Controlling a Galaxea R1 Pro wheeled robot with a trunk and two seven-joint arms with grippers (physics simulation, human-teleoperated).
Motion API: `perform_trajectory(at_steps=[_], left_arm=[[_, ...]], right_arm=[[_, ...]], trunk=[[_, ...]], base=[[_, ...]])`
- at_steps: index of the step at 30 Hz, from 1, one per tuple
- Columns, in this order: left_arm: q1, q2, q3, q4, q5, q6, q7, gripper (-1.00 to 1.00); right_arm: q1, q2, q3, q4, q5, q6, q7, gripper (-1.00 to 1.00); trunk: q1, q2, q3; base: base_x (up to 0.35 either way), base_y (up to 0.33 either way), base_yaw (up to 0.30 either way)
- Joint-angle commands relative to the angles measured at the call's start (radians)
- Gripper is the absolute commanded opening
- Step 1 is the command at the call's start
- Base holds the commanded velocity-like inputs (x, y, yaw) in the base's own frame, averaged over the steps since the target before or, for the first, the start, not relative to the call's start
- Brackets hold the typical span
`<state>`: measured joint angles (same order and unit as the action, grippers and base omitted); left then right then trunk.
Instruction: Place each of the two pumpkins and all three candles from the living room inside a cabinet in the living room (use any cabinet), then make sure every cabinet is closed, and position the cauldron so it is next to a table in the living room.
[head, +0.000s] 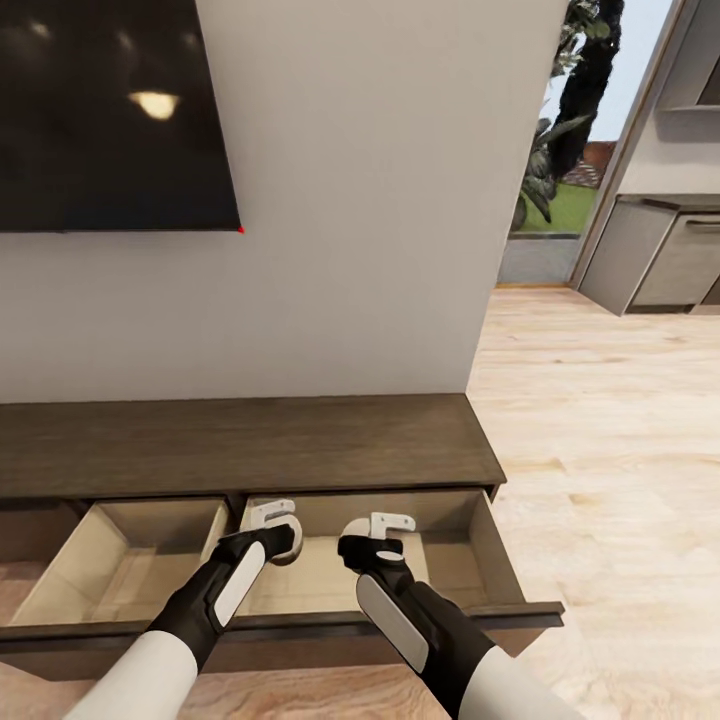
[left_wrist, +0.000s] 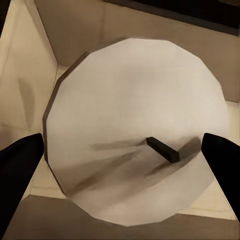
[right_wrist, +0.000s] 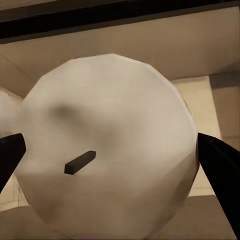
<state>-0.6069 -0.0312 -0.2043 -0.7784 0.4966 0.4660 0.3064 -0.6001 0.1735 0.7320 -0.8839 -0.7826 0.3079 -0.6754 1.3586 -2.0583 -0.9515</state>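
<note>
Right now my left gripper (head: 283, 545) has its fingers set on either side of a candle (left_wrist: 135, 135); in the left wrist view the two dark fingertips (left_wrist: 17, 165) flank the pale round top with its short dark wick, so I take it as pinching that candle, though I cannot see the contact itself. My right gripper (head: 358, 545) does the same with a second candle (right_wrist: 107, 155), its fingertips (right_wrist: 217, 160) at the candle's sides. Both hands hang inside the right-hand open drawer (head: 480, 560) of the cabinet (head: 250, 445), side by side and near each other, low over the pale drawer floor. I cannot tell whether either candle already rests on that floor or hangs just above it.

Outward from there, the neighbouring left drawer (head: 110, 570) is also pulled open, and what I can see of its inside looks bare. Above the cabinet a dark screen (head: 110, 110) hangs on the wall, and wood floor (head: 600, 400) runs off to my right toward a doorway.

My judgement: two of the three candles are at the point of delivery, needing only release. Left to do, as I read it, are the third candle, both pumpkins, shutting both drawers, and setting the cauldron beside the table.
</note>
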Motion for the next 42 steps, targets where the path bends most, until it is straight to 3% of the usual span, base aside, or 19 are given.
perform_trajectory(at_steps=[1,24,32,42], left_arm=[[-0.001,0.001,-0.004,0.004,0.010,-0.001,0.010,-1.00],[-0.001,-0.001,-0.007,0.027,0.007,-0.007,0.010,-1.00],[-0.001,-0.001,-0.009,0.027,0.008,-0.007,0.010,-1.00],[-0.001,-0.002,-0.036,0.027,0.010,-0.007,0.010,-1.00]], right_arm=[[-0.001,0.000,0.003,0.000,-0.003,0.002,-0.007,-1.00],[-0.001,0.001,0.003,0.002,-0.002,-0.007,-0.006,-1.00],[-0.001,0.001,0.003,0.002,-0.001,-0.007,-0.006,-1.00],[-0.001,0.001,0.003,0.002,-0.001,-0.007,-0.006,-1.00]], trunk=[[0.004,-0.008,-0.004],[0.092,-0.169,-0.076],[0.092,-0.169,-0.076],[0.092,-0.169,-0.076]], base=[[0.000,0.000,0.000],[0.000,0.000,0.000],[0.000,0.000,0.000],[0.085,0.000,0.000]])
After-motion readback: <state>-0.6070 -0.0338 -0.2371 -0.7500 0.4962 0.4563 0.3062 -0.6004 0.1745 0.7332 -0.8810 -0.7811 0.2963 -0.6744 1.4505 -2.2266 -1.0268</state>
